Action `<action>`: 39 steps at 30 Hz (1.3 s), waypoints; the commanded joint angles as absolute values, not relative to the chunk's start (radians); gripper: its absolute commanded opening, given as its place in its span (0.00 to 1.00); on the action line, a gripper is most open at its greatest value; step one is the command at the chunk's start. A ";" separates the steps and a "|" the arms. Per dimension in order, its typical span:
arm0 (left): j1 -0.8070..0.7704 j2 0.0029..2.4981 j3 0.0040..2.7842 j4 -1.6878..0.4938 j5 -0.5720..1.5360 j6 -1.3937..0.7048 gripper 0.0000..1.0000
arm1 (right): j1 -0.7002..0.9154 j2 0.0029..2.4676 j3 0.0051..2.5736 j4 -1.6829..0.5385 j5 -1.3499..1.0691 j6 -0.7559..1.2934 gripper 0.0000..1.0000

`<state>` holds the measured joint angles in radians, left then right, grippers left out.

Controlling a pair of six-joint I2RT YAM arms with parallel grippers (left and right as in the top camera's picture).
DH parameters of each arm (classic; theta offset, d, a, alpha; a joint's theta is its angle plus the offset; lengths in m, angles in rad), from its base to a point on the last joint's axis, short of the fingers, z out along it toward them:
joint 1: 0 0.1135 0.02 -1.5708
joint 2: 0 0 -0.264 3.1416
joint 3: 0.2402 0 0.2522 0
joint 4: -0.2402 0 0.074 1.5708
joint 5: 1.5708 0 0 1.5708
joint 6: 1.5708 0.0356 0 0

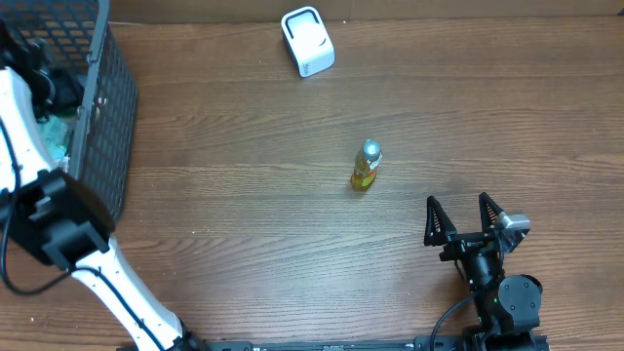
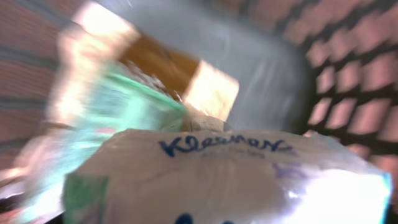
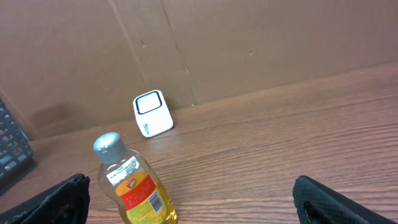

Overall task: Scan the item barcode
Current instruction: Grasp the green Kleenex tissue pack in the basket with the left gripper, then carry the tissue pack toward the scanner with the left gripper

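Table: brown wood-grain top, seen from above, with a plain brown board wall at its far edge.
Right gripper: right gripper sits low over the near right part of the table, its two black fingers spread wide with nothing between them.
Right wrist view: both fingertips show at the bottom corners, far apart, with the bottle and bare wood in view between them.
Bottle: small bottle of yellow liquid with a grey cap and a red and yellow label stands upright near the middle of the table, beyond the right gripper and apart from it.
Left arm: white left arm runs up the left edge and bends over the basket.
Basket: dark grey plastic basket stands at the far left of the table.
Left gripper: left gripper is down inside the basket; I cannot tell how its fingers stand.
Left wrist view: blurred, filled by a Kleenex tissue pack very close to the lens, with a green packet and a brown-and-white carton behind it, and basket mesh around them.
Scanner: white scanner rests near the far edge, well beyond the bottle.
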<state>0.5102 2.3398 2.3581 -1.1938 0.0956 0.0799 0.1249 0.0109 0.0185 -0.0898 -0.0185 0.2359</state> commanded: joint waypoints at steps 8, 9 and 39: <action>0.505 1.880 2.373 -1.085 0.097 -0.257 0.28 | 0.122 0.006 0.008 -0.084 -0.012 0.239 1.00; 0.501 1.850 2.373 -1.088 0.115 -0.260 0.28 | 0.122 0.006 0.008 -0.084 -0.012 0.239 1.00; -0.252 2.025 2.370 -1.608 0.120 -0.441 0.31 | 0.122 0.006 0.008 -0.084 -0.012 0.239 1.00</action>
<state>-0.2089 1.9636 2.3608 -1.6085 0.1158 -0.3576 0.1249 0.0113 0.0185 -0.0898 -0.0185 0.2356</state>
